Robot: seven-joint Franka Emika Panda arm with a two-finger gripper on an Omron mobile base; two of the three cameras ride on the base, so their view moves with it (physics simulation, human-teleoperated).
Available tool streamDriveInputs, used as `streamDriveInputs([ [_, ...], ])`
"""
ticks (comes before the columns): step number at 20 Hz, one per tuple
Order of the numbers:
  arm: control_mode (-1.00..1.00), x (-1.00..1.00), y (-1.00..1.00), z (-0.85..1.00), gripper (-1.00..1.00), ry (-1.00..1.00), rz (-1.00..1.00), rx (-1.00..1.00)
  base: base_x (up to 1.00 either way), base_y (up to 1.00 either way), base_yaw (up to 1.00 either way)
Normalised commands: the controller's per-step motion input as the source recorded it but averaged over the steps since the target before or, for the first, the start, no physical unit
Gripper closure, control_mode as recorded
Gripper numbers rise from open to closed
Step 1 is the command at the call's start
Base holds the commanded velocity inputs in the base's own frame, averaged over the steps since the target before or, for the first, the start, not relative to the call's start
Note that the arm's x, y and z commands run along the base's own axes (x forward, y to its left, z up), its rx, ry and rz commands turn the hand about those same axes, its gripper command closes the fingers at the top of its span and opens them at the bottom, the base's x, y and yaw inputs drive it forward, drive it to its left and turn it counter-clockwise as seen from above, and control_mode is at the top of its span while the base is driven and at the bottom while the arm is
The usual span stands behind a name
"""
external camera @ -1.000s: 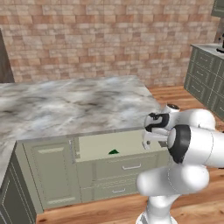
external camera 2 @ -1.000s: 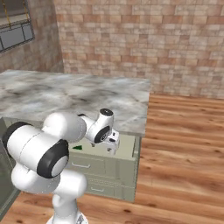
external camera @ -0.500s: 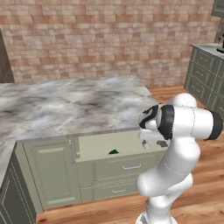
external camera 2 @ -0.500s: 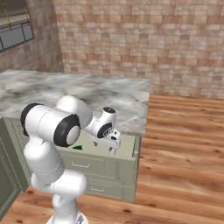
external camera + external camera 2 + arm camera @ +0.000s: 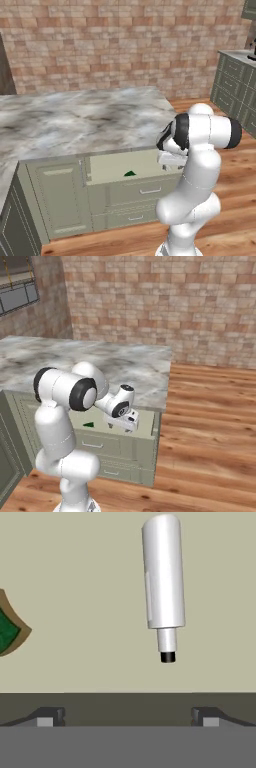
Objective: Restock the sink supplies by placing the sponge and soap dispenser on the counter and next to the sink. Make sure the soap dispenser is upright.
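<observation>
In the hand view our claw (image 5: pixel 127 717) hangs with its two dark fingertips (image 5: pixel 47 717) spread wide and nothing between them, looking down into an open drawer (image 5: pixel 90 587) with a plain beige floor. The soap dispenser (image 5: pixel 163 577) lies on its side on that floor, its grey-silver body pointing away from us and its darker pump tip toward the claw, apart from both fingertips. The sponge (image 5: pixel 10 629) sits at the left edge of the hand view, green top over a yellow-brown rim, well apart from the dispenser. From the left base view we see the drawer (image 5: pixel 132 167) pulled out of the sage-green cabinet front beneath a marble worktop (image 5: pixel 75 120), with the sponge (image 5: pixel 130 174) as a small green patch inside and our white arm bent over the drawer's right end. In the right base view the claw (image 5: pixel 124 423) sits just over the drawer's near rim, the sponge (image 5: pixel 89 424) to its left. Behind the worktop (image 5: pixel 100 361) runs a tan brick wall (image 5: pixel 165 301), with a window (image 5: pixel 20 291) at the far left. Bare wooden floor (image 5: pixel 210 421) lies open to the right of the cabinet's corner.
</observation>
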Motion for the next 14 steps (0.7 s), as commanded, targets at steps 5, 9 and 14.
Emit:
streamDriveInputs([
  [5, -1.00, -0.54, 0.02, -0.16, -1.00, 0.07, 0.00, 0.00, 0.00, 0.00, 0.00],
  [9, -1.00, -0.83, 0.01, -0.01, -1.00, 0.01, 0.00, 0.00, 0.00, 0.00, 0.00],
  [14, -1.00, -0.98, 0.00, 0.00, -1.00, 0.00, 0.00, 0.00, 0.00, 0.00, 0.00],
])
